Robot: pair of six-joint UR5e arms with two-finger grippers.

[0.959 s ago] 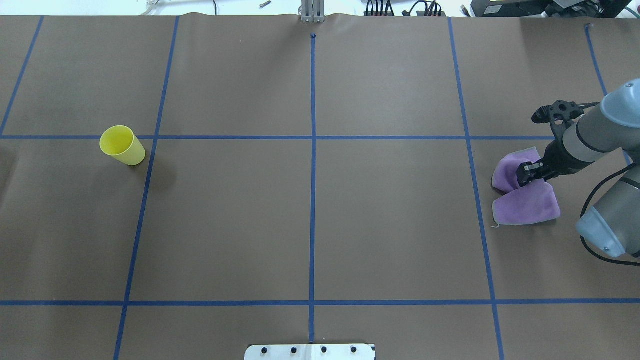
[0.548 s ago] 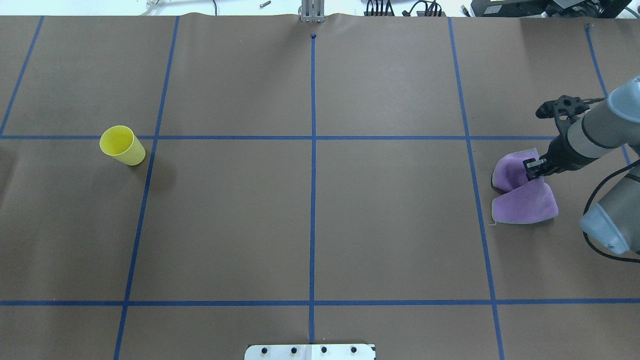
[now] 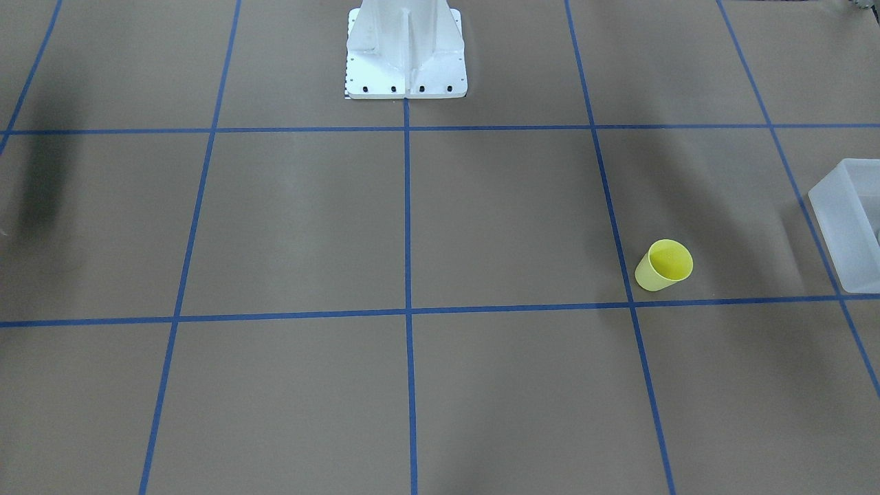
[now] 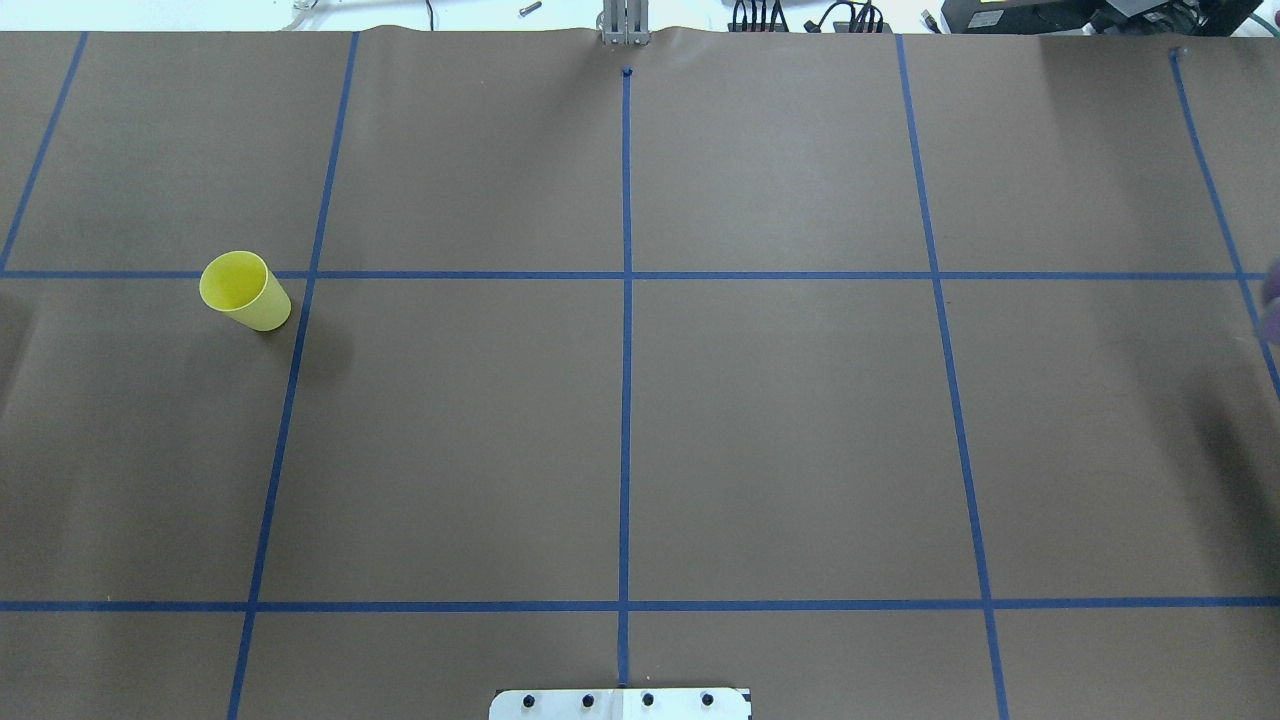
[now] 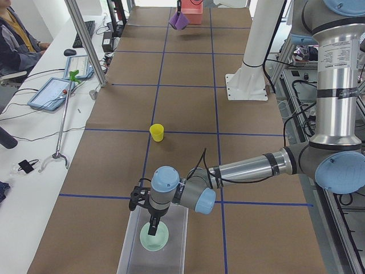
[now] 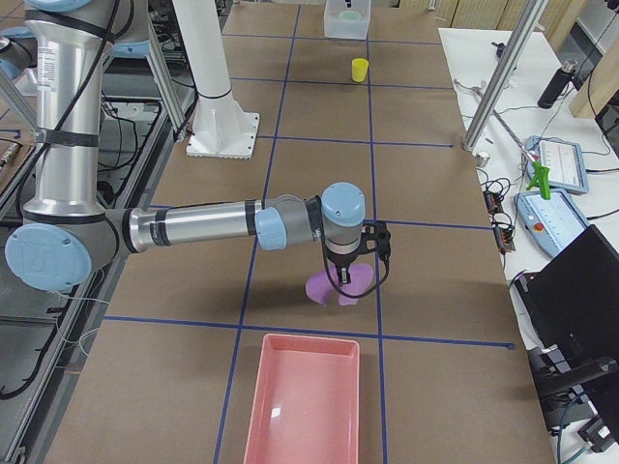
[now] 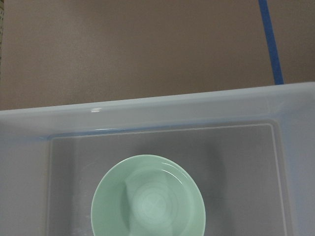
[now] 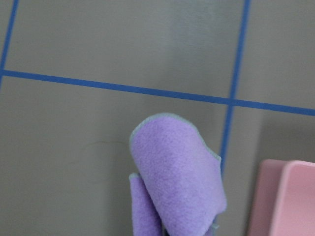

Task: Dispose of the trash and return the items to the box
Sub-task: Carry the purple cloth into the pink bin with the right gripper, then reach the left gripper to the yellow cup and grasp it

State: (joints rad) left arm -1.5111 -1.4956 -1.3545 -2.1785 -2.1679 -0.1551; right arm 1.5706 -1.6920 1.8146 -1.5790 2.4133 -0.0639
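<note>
The yellow cup [image 4: 245, 290] stands upright on the brown table, also in the front view [image 3: 664, 265]. The mint-green bowl [image 7: 147, 199] lies inside the translucent box [image 7: 147, 110] at the table's left end. My left gripper [image 5: 153, 230] hangs just over the bowl [image 5: 159, 242]; I cannot tell whether it is open or shut. My right gripper [image 6: 340, 280] holds a purple cloth [image 8: 174, 182] lifted off the table, near the pink tray [image 6: 305, 401]. Both arms are outside the overhead view.
The pink tray [image 8: 285, 196] sits at the table's right end, just beyond the hanging cloth. The white robot base [image 3: 405, 48] stands at the middle of the robot's side. Blue tape lines grid the brown table. A corner of the box [image 3: 845, 220] shows near the cup.
My right arm has moved right, out of the overhead view, taking the purple cloth up off the table with it. The yellow cup has not moved.
</note>
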